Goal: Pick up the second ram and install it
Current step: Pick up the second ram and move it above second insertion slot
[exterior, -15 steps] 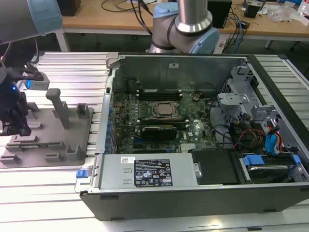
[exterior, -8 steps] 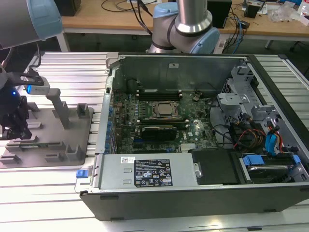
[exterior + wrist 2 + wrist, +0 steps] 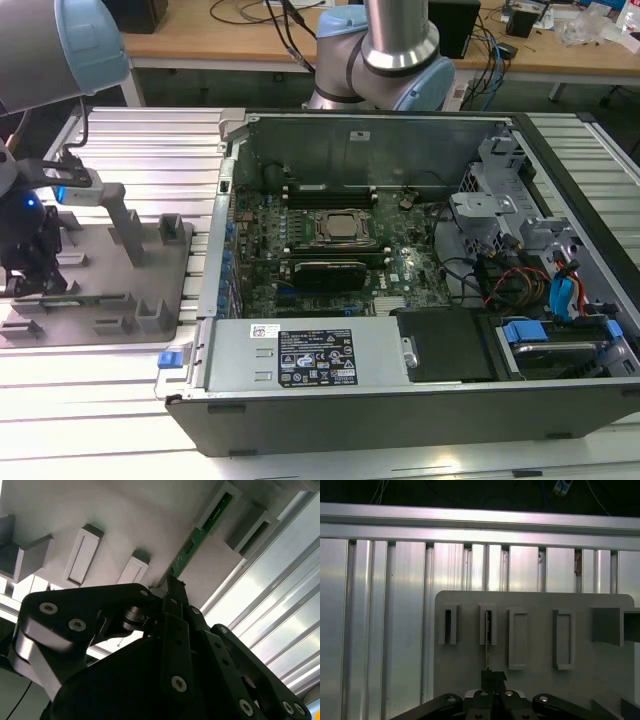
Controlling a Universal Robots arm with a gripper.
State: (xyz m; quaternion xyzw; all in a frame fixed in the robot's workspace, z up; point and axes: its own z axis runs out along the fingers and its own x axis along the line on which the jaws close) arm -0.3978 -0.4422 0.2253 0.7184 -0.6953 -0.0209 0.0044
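Observation:
The second ram is a thin green board standing on edge in a slot of the grey holder plate. In the first wrist view the ram shows edge-on as a narrow strip running into my fingertips. My gripper is shut on the ram's near end, which still sits in the slot. In the exterior view my gripper hangs low over the left part of the holder plate, and the ram runs from it toward that view's right. The gripper is centred on the strip.
An open computer case lies at the exterior view's right, with the motherboard and its memory slots exposed. Grey blocks and posts rise from the holder plate. Ribbed aluminium rails form the table.

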